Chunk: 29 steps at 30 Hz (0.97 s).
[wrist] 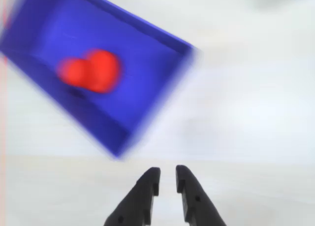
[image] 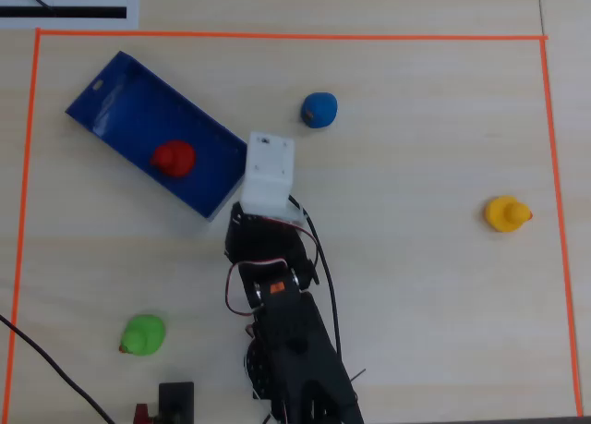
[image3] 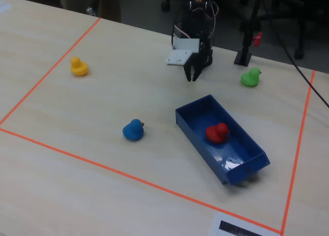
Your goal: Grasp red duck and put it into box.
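While I'm watching from my desk, the red duck (image3: 217,132) sits inside the blue box (image3: 194,124), and the gripper (wrist: 168,178) holds nothing.

From the wrist view the two black fingers (wrist: 146,189) are nearly together with just a thin gap, pinching nothing, hovering over bare table just beside the box's corner. Overhead, the duck rests around the middle of the box floor, with the arm's white bracket (image: 268,173) at the box's right end. Blue duck (image: 319,109), yellow duck (image: 507,213) and green duck (image: 143,335) are spread well apart inside the orange tape border (image: 277,36). Can't read any writing anywhere; the white sheet (image3: 239,227) at the table edge only shows a black bar.
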Motion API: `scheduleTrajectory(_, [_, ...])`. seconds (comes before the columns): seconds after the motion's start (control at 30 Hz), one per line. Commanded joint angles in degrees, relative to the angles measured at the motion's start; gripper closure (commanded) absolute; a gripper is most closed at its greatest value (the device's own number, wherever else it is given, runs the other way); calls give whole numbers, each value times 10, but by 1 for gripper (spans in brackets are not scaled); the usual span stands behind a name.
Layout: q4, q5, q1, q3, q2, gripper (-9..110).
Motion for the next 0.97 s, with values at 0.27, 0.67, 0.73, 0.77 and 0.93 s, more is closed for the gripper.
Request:
scheduleTrajectory(0.27, [120,-91,36,252,236,101])
scheduleTrajectory(0.67, [142,-89,73,252,236,92])
scheduleTrajectory(0.73, [142,-90,73,252,236,92])
scheduleTrajectory(0.77, [142,-90,73,252,236,92])
scheduleTrajectory(0.93, [142,-90,73,252,236,92])
